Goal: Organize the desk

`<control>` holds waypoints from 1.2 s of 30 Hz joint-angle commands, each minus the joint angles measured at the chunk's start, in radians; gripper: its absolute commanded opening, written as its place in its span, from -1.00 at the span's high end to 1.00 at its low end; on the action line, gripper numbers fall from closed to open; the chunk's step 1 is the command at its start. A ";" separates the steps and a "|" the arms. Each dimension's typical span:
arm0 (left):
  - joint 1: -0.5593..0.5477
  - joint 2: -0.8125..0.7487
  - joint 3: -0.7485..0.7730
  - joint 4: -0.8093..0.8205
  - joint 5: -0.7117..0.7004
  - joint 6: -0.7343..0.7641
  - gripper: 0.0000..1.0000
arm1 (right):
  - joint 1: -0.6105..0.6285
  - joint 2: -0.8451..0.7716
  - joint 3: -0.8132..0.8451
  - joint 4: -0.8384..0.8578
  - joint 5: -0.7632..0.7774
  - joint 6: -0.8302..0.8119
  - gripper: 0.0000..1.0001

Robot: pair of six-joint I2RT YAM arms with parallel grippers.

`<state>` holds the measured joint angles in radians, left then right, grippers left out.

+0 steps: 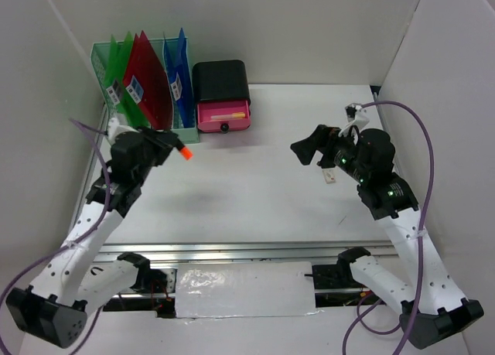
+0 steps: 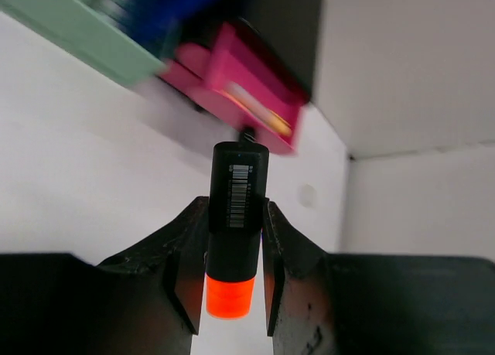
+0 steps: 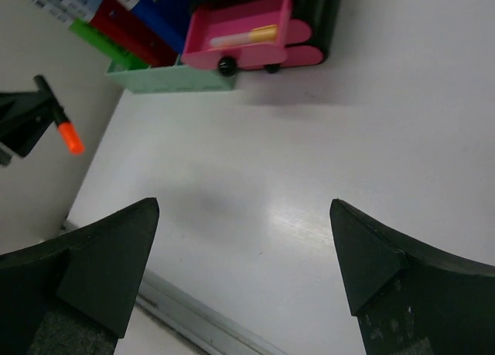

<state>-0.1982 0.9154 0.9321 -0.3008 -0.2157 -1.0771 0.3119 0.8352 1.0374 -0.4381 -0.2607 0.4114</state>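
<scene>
My left gripper (image 1: 172, 145) is shut on a black marker with an orange cap (image 2: 234, 216), held above the white desk (image 1: 255, 200) just in front of the mint-green file rack. The marker's orange cap (image 1: 184, 153) points to the front right, away from the drawer box; the marker also shows in the right wrist view (image 3: 60, 120). My right gripper (image 1: 303, 149) is open and empty, held above the desk's right half with its fingers (image 3: 116, 254) spread wide. The black drawer box (image 1: 222, 96) has its top pink drawer (image 3: 246, 32) pulled open, with a pale and yellow pen lying inside.
The mint-green file rack (image 1: 143, 80) at the back left holds green, red and blue folders. A small pale item (image 1: 331, 175) lies on the desk under my right arm. White panels wall three sides. A silver rail (image 1: 247, 249) runs along the front edge.
</scene>
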 commanded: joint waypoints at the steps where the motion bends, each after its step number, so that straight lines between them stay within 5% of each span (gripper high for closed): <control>1: -0.212 0.069 0.025 0.268 -0.180 -0.219 1.00 | -0.034 -0.005 0.049 0.007 0.175 0.055 -0.99; 4: -0.436 0.221 0.140 0.385 -0.308 -0.251 1.00 | -0.072 -0.010 0.065 -0.034 0.259 0.078 -0.99; 6: -0.486 0.293 0.177 0.439 -0.349 -0.303 1.00 | -0.100 -0.013 0.073 -0.045 0.307 0.099 -0.99; 12: -0.523 0.491 0.212 0.704 -0.493 -0.417 1.00 | -0.115 -0.030 0.113 -0.076 0.374 0.132 -0.99; 18: -0.517 0.640 0.339 0.674 -0.708 -0.460 1.00 | -0.114 -0.015 0.141 -0.094 0.330 0.136 -0.99; 23: -0.400 0.727 0.439 0.503 -0.599 -0.604 1.00 | -0.114 -0.025 0.141 -0.094 0.301 0.136 -1.00; 36: -0.264 0.899 0.603 0.382 -0.450 -0.603 1.00 | -0.116 -0.004 0.135 -0.076 0.265 0.130 -0.99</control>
<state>-0.4713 1.7966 1.4483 0.1196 -0.6960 -1.6794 0.2020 0.8280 1.1397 -0.5392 0.0151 0.5419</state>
